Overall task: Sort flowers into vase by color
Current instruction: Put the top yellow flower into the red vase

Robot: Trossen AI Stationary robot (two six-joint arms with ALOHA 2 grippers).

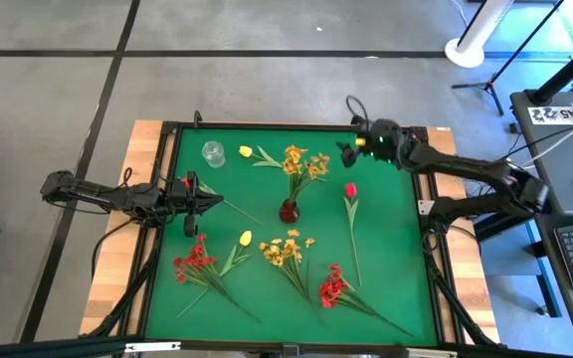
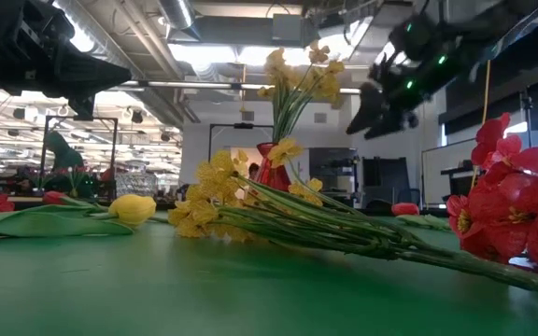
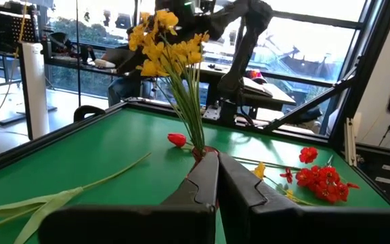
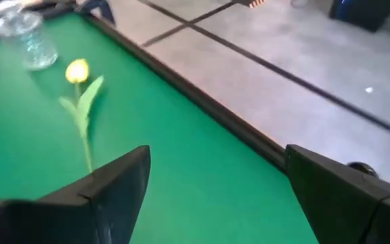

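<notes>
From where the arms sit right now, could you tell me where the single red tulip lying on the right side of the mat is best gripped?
Grip the red tulip on its bare stem below the leaves, from straight above, fingers across it. It lies flat, bud toward the far edge, clear of its neighbours. The open right hand is nearest.

Overhead view looks evenly lit to me, soft small shadows under the flowers [image 1: 285, 251] on the green table [image 1: 396, 239]. Low view is backlit: ceiling strip lights [image 2: 180, 13] blow out at the upper left, both arms read as dark silhouettes, and the near red blossoms [image 2: 516, 210] at right are soft. Left wrist view has bright windows [image 3: 296, 41] glaring across the top. Right wrist view is motion-blurred throughout, with the glass vase [image 4: 24, 41] smeared.
</notes>
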